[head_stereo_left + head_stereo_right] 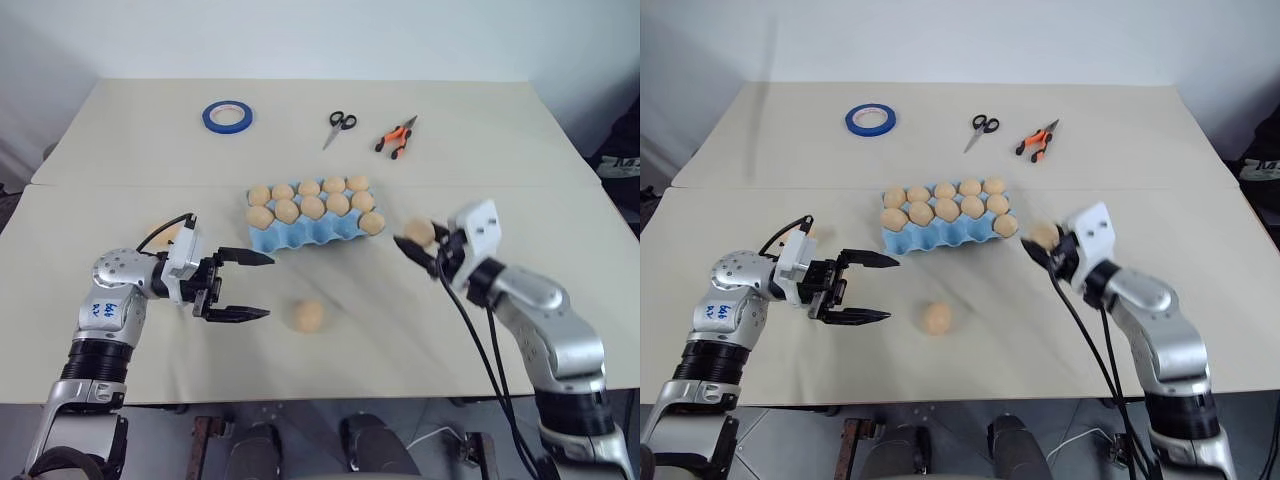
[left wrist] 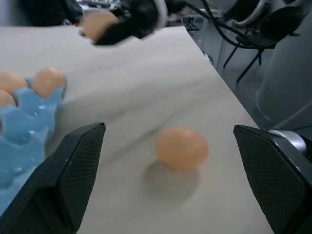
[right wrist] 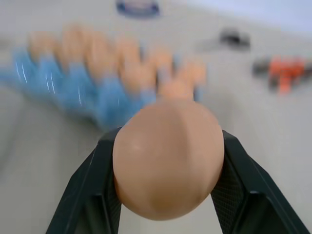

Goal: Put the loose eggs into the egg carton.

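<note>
My right end effector (image 1: 418,243) pinched one egg (image 1: 419,233) at the carton's (image 1: 300,237) three o'clock, ready for an empty cup; the left end effector (image 1: 245,286) stood spread toward the loose egg (image 1: 308,316) at six o'clock on the desk (image 1: 120,130).

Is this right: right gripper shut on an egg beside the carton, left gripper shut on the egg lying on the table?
Not quite. The right gripper is shut on an egg beside the carton, but the left gripper is open. The left wrist view shows its fingers wide apart, with the egg on the table lying untouched between them.
</note>
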